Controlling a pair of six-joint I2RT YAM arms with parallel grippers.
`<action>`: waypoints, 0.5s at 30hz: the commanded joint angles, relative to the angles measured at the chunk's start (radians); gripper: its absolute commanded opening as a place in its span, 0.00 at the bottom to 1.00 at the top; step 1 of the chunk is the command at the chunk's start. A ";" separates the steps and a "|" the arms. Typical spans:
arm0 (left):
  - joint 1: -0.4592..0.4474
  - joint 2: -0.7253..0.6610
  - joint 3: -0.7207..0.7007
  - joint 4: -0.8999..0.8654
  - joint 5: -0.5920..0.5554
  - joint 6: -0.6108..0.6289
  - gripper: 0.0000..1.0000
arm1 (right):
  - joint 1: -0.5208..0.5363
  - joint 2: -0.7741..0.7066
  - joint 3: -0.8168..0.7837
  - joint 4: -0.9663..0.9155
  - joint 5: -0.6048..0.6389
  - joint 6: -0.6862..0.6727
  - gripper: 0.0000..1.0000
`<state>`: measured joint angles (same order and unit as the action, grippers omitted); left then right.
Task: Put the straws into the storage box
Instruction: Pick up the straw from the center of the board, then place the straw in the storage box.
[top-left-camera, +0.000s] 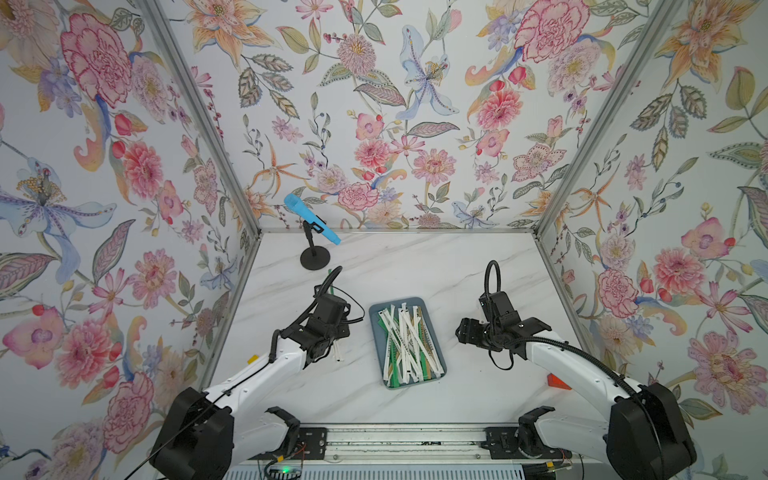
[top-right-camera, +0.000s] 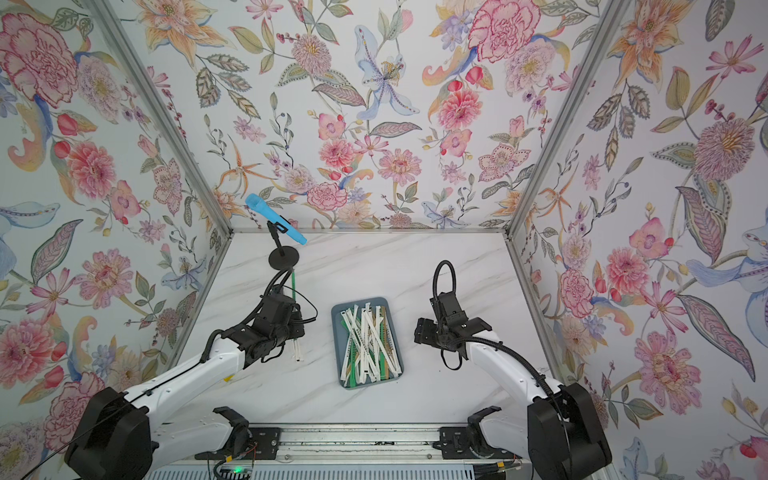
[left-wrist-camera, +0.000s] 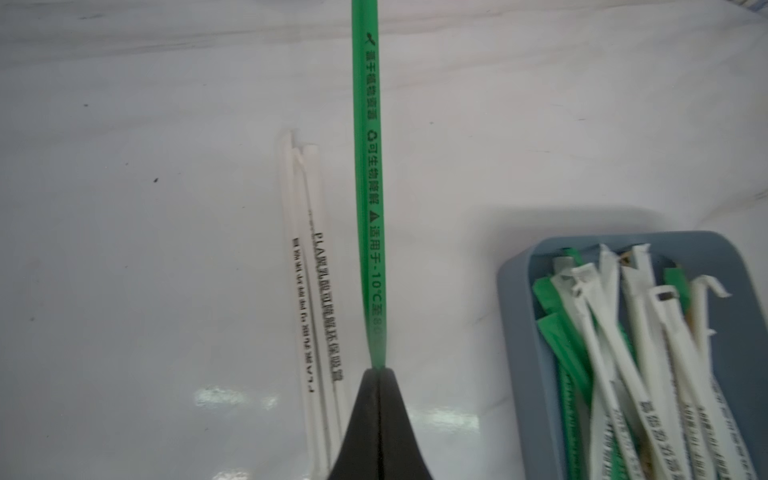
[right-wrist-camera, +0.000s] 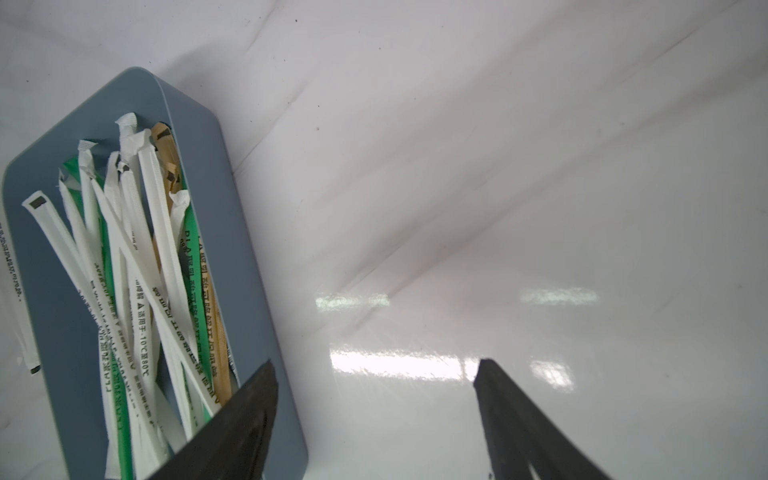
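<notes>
straws (top-left-camera: 405, 345): most lie crisscrossed in the box (top-left-camera: 375, 311) at mid-table (top-left-camera: 415, 266), white, green and a few tan. green straw (left-wrist-camera: 368, 166) is outside, left of the box, pinched at one end by the left gripper (left-wrist-camera: 379, 374), jaws clamped tight on it, free end pointing to the back wall. two white straws (left-wrist-camera: 309, 291) lie on the table just beside it. right gripper (right-wrist-camera: 374, 368) is wide, empty, over bare table just right of the box. blue mic (top-left-camera: 311, 224) back left, red block (top-left-camera: 557, 381) by the right arm.
</notes>
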<state>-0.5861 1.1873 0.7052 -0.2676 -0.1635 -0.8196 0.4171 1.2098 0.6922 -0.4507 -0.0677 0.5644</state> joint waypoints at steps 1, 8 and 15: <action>-0.135 0.041 0.036 0.052 0.058 -0.137 0.00 | -0.003 -0.004 0.013 -0.003 -0.007 -0.005 0.77; -0.335 0.163 0.001 0.308 0.104 -0.353 0.00 | -0.001 -0.014 0.012 -0.003 -0.006 -0.005 0.77; -0.413 0.264 -0.014 0.372 0.114 -0.422 0.00 | -0.003 -0.024 0.004 -0.003 -0.008 -0.010 0.77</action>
<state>-0.9813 1.4239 0.7071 0.0509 -0.0544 -1.1721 0.4171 1.2095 0.6926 -0.4507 -0.0715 0.5640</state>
